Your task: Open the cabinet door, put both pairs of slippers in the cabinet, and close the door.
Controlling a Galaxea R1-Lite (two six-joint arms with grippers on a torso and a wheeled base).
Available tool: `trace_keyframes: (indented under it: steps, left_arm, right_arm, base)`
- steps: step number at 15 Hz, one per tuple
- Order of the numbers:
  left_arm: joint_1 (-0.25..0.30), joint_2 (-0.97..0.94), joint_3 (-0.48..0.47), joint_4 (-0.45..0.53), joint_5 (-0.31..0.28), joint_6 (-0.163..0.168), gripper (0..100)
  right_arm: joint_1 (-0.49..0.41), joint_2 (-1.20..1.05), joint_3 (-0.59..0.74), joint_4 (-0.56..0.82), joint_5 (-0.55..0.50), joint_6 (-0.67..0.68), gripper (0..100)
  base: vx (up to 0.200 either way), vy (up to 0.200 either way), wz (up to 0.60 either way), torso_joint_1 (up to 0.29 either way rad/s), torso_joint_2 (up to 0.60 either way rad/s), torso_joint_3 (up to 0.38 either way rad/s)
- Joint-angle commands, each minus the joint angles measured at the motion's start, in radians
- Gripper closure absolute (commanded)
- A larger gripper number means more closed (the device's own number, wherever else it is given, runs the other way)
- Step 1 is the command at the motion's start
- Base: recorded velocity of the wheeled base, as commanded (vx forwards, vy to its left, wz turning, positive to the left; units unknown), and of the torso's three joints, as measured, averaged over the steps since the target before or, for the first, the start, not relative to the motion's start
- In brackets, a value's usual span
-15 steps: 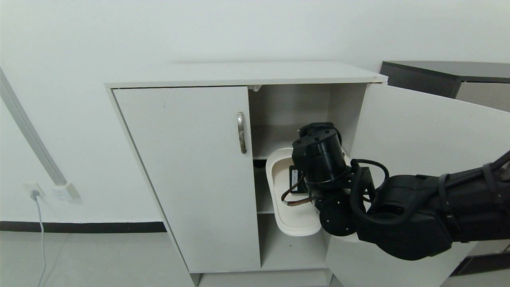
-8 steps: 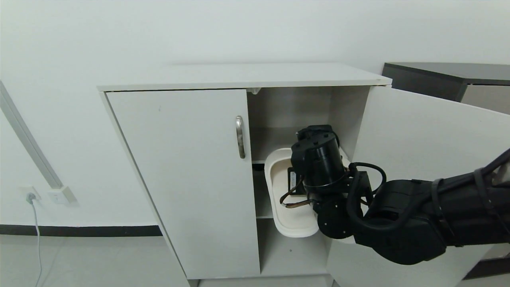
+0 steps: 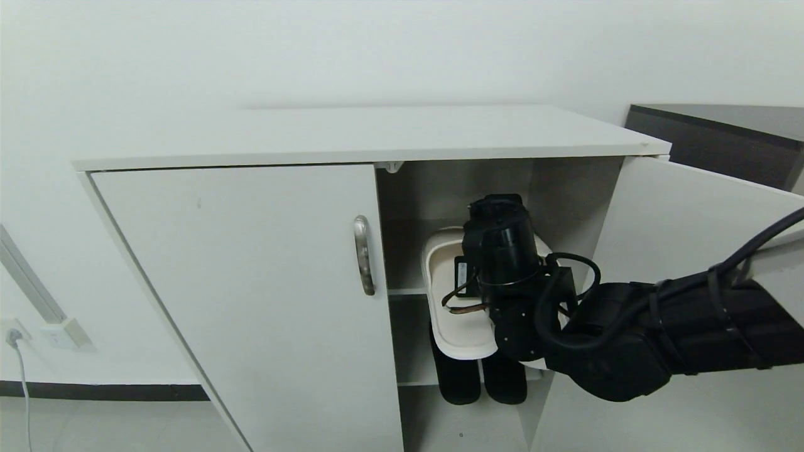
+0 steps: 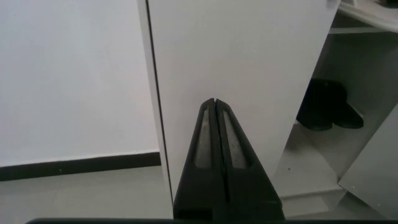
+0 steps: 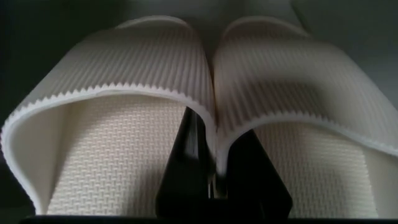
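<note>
Closer now, since the head camera has shifted, and against the shelves the white slippers (image 3: 461, 336) only look higher. Left hand (image 4: 214, 102) hangs pinched shut and empty before the closed left door (image 3: 239, 282). Middle: the white pair is tilted, toes in over the shelf (image 3: 405, 292), heels jutting out above the black slippers (image 3: 455, 380). Right hand (image 5: 208, 155) clamps only their inner edges. Let go here and I reckon they tip out; push on and my wrist could nudge the open right door (image 3: 678, 207).
</note>
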Motion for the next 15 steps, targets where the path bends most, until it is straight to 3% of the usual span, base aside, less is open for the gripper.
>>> trace_keyframes:
  steps: [1, 3, 15]
  left_arm:
    - [0.000, 0.001, 0.000, 0.000, 0.001, 0.000, 100]
    - [0.000, 0.001, 0.000, 0.000, 0.001, 0.000, 100]
    - [0.000, 0.001, 0.000, -0.001, 0.001, -0.003, 100]
  right_arm:
    - [-0.015, 0.041, 0.000, -0.056, 0.029, -0.036, 100]
    - [-0.025, 0.047, -0.024, -0.073, 0.098, -0.058, 100]
    - [-0.103, 0.217, -0.428, 0.185, 0.105, -0.055, 100]
  base:
    - [0.000, 0.000, 0.00, 0.000, 0.00, 0.000]
    - [0.000, 0.000, 0.00, 0.000, 0.00, 0.000]
    - [0.000, 0.000, 0.00, 0.000, 0.00, 0.000]
